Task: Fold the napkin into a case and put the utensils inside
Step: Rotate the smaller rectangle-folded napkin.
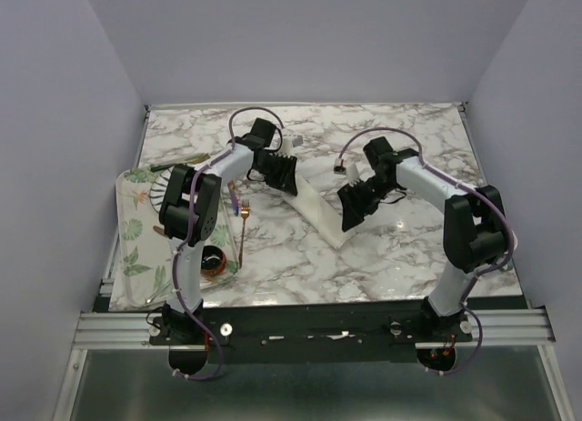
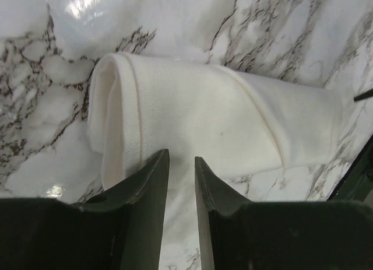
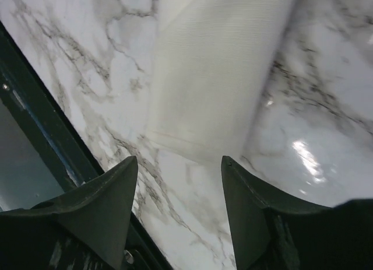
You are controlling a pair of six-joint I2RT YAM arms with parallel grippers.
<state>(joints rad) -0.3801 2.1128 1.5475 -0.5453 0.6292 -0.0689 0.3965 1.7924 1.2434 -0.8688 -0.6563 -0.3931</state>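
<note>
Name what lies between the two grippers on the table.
The folded napkin, a long cream strip, runs diagonally from the left gripper to the right gripper; the top view shows it.

the napkin (image 1: 316,207) is a cream cloth folded into 1 long, narrow strip. it lies flat on the marble table (image 1: 409,253), running diagonally from far left to near right. its far end is a rounded, layered fold with a stitched hem; its near end is a straight flat edge. the copper-gold fork (image 1: 244,209) lies well to its left, tines pointing away. a small purple-blue utensil (image 1: 235,202) lies just beside the tines, its shape too small to tell.
</note>
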